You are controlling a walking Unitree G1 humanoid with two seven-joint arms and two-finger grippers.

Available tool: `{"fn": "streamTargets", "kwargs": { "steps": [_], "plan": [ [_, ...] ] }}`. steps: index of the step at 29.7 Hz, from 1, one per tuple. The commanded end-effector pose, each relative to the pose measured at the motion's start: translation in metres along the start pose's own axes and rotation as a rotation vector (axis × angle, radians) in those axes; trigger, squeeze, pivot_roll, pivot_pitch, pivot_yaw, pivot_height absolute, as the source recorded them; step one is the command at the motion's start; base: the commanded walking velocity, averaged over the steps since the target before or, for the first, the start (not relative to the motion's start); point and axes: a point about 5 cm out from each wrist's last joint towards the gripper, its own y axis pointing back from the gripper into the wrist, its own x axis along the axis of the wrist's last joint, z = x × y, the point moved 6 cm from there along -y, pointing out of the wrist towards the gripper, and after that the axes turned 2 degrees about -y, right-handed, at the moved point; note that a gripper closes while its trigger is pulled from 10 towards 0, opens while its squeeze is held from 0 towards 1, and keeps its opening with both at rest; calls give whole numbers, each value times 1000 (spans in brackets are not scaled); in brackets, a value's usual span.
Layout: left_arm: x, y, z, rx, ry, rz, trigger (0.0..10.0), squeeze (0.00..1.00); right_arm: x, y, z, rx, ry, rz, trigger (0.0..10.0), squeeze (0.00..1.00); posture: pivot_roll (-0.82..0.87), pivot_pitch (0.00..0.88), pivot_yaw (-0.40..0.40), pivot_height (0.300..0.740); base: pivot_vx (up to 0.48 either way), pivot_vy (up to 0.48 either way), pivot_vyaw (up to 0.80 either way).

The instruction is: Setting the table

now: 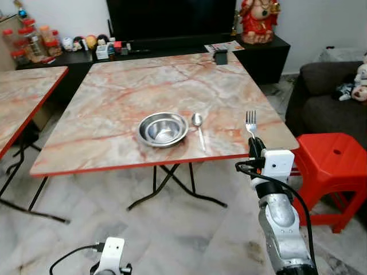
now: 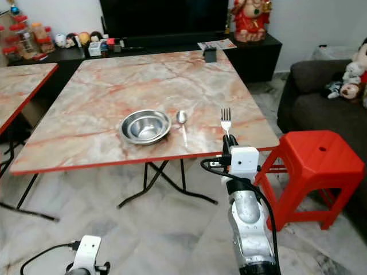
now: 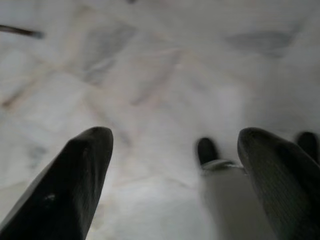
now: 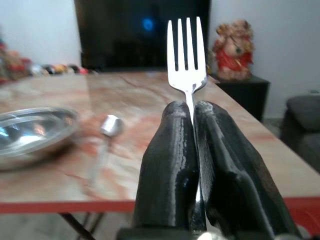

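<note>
Pinching a steel fork (image 4: pixel 186 52) upright, my right end effector (image 1: pixel 255 144) hovers at the marble desk's (image 1: pixel 114 97) red near edge, bowl (image 1: pixel 163 128) and spoon (image 1: pixel 199 128) at ten o'clock; my left end effector (image 3: pixel 172 165) hangs spread over the floor.

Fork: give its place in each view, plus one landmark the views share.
Left eye view: fork upright, right of the spoon, in the right claw.
Right eye view: the same, right of centre.
Right wrist view: centre, tines up.
Left wrist view: floor, no fork.
Shared landmark: steel bowl.

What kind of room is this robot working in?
Probably a living room at home used for meals: a marble-patterned folding table set with a steel bowl and spoon, a dark TV on a low cabinet, and a grey sofa beside a red stool.
</note>
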Motion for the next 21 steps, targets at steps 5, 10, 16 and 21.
{"fn": "streamTargets", "kwargs": {
  "steps": [5, 10, 16, 21],
  "plan": [
    [-7, 1, -11, 21, -5, -18, 10000, 0, 7, -4, -15, 27, -34, 23, 10000, 0, -89, 0, 27, 740, 311, 0, 0],
    [-7, 1, -11, 21, -4, -19, 10000, 0, 7, -5, -13, 22, -32, 25, 10000, 0, -90, 0, 30, 740, 313, 0, 0],
    [-6, 1, -12, 23, -7, -17, 10000, 0, 7, -5, -14, 21, -44, 24, 10000, 0, -87, 0, 32, 740, 319, 0, 0],
    [-6, 1, -12, 23, -8, -17, 10000, 0, 7, -5, -16, 28, -44, 24, 10000, 0, -89, 0, 32, 740, 322, 0, 0]
  ]
}}
